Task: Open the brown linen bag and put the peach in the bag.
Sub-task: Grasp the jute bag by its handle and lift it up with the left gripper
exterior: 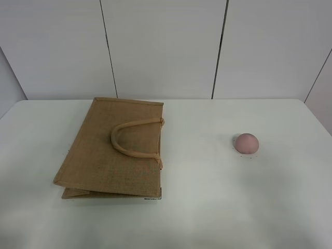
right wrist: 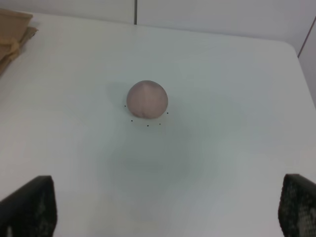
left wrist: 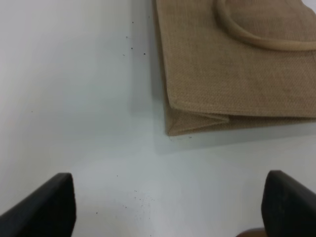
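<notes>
The brown linen bag (exterior: 116, 148) lies flat and folded shut on the table (exterior: 207, 218), so the likeliest failure is a pinch that takes both cloth layers at once; that would lift or drag the whole bag instead of parting its mouth. The handle (exterior: 132, 140) rests on the upper face, and pulling it alone may slide the bag across the smooth top unless something holds the lower layer down. A limp bag may also sag shut before the fruit arrives. The peach (exterior: 246, 143) is round and sits free, so contact from one finger before the other could send it rolling away from the right gripper (right wrist: 163, 207); a hard squeeze might bruise it.

Neither arm shows in the high view, so both seem drawn back to the near edge of the table. The left gripper (left wrist: 168, 207) hangs above bare table with its jaws spread wide and nothing between them; the bag (left wrist: 237, 74) lies ahead of it, the nearest folded corner roughly in line with the gap and not touching. The right gripper is equally wide and empty; the peach (right wrist: 147, 100) sits ahead of it, close to the centre line of the jaws yet well apart, while the bag's edge (right wrist: 12, 34) lies far off to the side.
</notes>
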`<action>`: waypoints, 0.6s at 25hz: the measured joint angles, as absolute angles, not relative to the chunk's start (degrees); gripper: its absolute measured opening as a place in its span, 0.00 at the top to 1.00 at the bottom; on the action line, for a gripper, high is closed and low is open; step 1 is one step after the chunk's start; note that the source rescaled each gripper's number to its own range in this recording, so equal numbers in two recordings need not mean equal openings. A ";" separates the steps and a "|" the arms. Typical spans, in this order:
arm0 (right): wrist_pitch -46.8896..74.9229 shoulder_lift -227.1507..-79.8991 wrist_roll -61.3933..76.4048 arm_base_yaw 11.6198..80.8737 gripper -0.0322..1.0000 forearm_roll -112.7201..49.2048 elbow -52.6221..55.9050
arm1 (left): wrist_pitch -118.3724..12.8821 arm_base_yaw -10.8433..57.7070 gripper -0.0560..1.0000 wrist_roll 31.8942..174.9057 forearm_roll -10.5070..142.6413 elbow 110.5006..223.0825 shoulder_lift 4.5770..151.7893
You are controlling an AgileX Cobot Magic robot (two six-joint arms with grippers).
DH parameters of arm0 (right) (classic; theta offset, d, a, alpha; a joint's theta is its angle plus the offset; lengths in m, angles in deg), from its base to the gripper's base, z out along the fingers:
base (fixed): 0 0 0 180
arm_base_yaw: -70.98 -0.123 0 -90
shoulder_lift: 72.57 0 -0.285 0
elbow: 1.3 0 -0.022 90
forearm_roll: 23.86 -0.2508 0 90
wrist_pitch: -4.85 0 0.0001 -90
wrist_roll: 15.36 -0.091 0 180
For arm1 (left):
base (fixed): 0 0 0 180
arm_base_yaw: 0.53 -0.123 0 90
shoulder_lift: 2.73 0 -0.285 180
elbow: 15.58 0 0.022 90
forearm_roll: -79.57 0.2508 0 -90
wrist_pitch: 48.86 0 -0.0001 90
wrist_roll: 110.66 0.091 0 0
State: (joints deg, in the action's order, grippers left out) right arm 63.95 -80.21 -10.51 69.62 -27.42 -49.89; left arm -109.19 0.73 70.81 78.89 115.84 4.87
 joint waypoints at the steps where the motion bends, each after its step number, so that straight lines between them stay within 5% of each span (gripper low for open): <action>1: 63.95 -80.21 -10.51 69.62 0.00 -27.42 -49.89 | -109.19 0.73 0.00 70.81 78.89 115.84 4.87; 15: 63.95 -80.21 -10.51 69.62 0.00 -27.42 -49.89 | -109.39 0.73 0.00 70.75 78.89 117.52 6.27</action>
